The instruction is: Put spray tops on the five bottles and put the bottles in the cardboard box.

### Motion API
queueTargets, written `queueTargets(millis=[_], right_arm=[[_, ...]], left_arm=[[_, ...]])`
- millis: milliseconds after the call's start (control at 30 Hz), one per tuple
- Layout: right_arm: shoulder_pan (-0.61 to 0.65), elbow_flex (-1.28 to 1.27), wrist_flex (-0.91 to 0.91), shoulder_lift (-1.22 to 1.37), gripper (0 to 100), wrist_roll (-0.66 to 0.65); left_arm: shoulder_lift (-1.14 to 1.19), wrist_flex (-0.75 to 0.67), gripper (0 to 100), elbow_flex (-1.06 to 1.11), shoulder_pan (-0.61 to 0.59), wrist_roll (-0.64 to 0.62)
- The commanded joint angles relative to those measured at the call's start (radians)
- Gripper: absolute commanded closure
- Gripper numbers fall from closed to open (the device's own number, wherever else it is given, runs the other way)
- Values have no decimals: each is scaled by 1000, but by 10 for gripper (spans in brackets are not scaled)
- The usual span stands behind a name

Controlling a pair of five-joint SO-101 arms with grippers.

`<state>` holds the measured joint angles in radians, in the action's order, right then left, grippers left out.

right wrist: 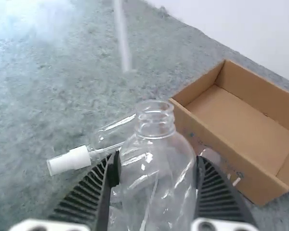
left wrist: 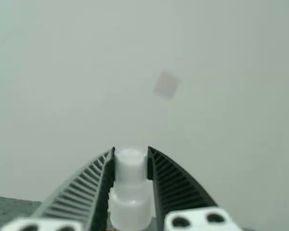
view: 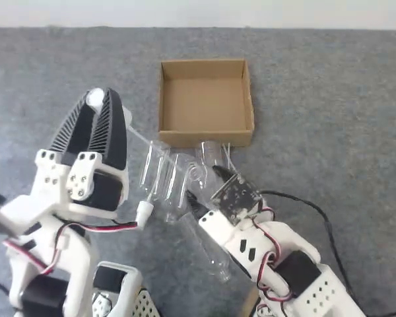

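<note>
My left gripper [view: 96, 99] is raised over the left of the carpet, shut on a white spray top [left wrist: 130, 185] whose thin dip tube [view: 140, 137] slants down toward the bottles. In the left wrist view the left gripper [left wrist: 130, 152] clamps the top between its ribbed fingers. My right gripper [right wrist: 158, 161] is shut on a clear bottle [right wrist: 154, 144] with an open neck, tilted toward the cardboard box [right wrist: 241, 120]. From above, the right gripper [view: 206, 183] and its bottle [view: 210, 155] sit just in front of the empty box [view: 204, 99].
Several clear bottles [view: 164, 177] lie side by side on the grey carpet in front of the box. One lying bottle carries a white spray top [view: 144, 212], also seen beside my right fingers [right wrist: 67, 161]. Another bottle [view: 211, 254] lies beside the right arm.
</note>
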<state>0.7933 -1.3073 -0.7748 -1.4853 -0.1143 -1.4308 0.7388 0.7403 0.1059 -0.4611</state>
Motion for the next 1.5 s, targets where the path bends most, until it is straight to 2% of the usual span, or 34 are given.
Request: queueTargets(millis=[0,700,1000,1467], right_arm=[[30,6,22,-25,859,-48],[39,5,50,-25,859,-51],[77,5,50,-21,859,-55],[74,-20,50,-25,859,-57]], left_arm=[[-37,-66,988,24,6,-6],[-141,-78,988,159,8,49],[-143,-78,988,163,86,89],[-144,-117,988,147,80,126]])
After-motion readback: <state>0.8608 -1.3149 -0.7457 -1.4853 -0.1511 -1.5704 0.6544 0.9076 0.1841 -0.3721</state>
